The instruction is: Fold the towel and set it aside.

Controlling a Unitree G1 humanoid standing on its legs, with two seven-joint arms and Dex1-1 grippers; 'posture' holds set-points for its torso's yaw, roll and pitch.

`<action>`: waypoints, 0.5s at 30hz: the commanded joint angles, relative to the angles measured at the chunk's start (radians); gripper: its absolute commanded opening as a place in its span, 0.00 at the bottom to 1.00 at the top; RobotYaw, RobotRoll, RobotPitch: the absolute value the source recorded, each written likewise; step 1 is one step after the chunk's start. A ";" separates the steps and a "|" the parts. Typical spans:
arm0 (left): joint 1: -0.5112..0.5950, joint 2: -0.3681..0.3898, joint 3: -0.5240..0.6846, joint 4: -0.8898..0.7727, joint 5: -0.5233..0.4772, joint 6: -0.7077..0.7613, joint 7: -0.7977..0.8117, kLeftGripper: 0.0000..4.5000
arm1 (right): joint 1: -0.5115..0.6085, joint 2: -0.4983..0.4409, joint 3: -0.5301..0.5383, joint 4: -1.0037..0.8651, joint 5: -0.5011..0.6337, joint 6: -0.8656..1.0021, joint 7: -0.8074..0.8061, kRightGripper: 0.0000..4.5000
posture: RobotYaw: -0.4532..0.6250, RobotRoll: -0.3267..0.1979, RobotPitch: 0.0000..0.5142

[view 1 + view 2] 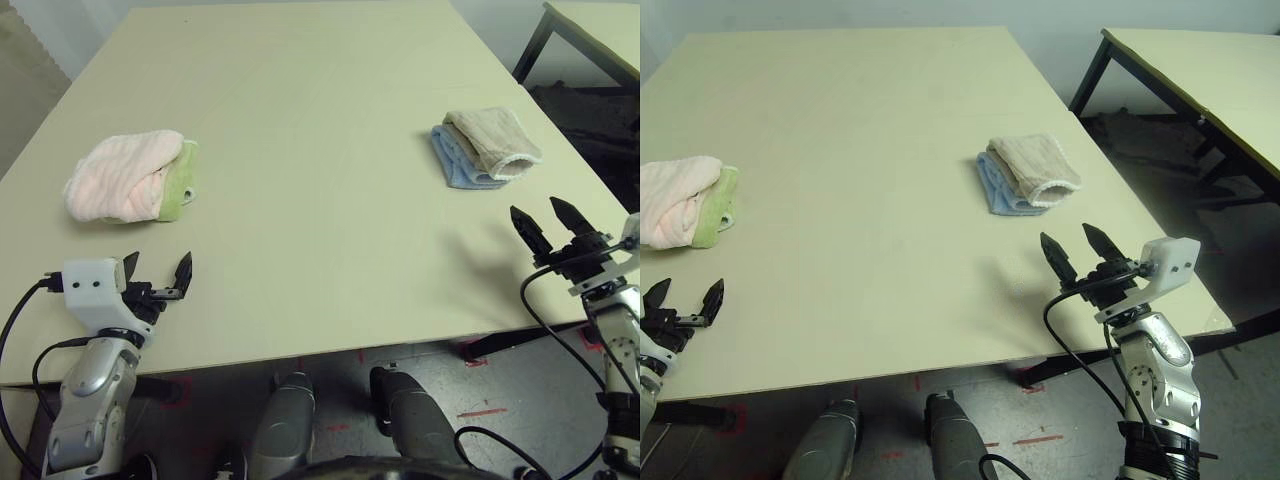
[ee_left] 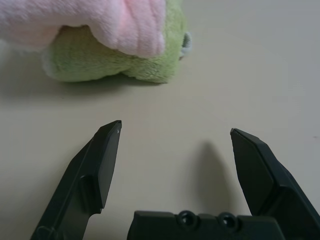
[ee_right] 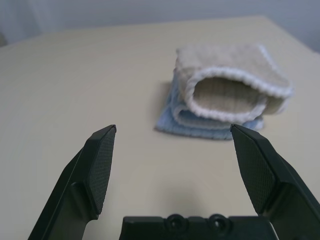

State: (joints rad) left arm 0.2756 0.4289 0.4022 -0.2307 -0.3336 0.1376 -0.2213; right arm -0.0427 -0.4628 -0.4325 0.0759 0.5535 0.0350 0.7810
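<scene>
Table, four cloths, two open tools

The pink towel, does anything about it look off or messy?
Somewhat. The pink towel is a loose rolled bundle, not a flat fold, lying on the green cloth at the table's left. The beige cloth on the blue cloth looks tidier. Nothing spilled or damaged.

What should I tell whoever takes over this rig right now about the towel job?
Left end effector: open, empty, near the table's front left edge.
Right end effector: open, empty, near the right edge.
Folded pale pink terry towel: lies on the small light-green cloth, far left.
Beige cloth on blue cloth: right side.
Done: folded, set aside.
Left: apparently nothing.
</scene>
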 commanded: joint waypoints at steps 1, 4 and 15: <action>0.000 -0.005 0.023 0.013 0.013 0.000 0.000 0.99 | 0.005 -0.009 -0.005 0.045 0.012 0.006 0.019 1.00 | 0.51 0.62 0.30; -0.006 -0.009 0.030 0.005 0.014 0.007 0.002 0.99 | -0.004 -0.004 -0.008 0.064 0.019 0.003 0.025 1.00 | 0.51 0.62 0.30; -0.018 -0.011 0.077 0.028 0.008 0.008 -0.001 0.99 | -0.011 0.011 -0.003 0.095 0.035 -0.038 0.074 1.00 | 0.50 0.62 0.28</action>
State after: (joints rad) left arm 0.2421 0.4174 0.4686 -0.2304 -0.3364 0.1427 -0.2179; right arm -0.0576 -0.4534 -0.4328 0.1604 0.5799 0.0062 0.8487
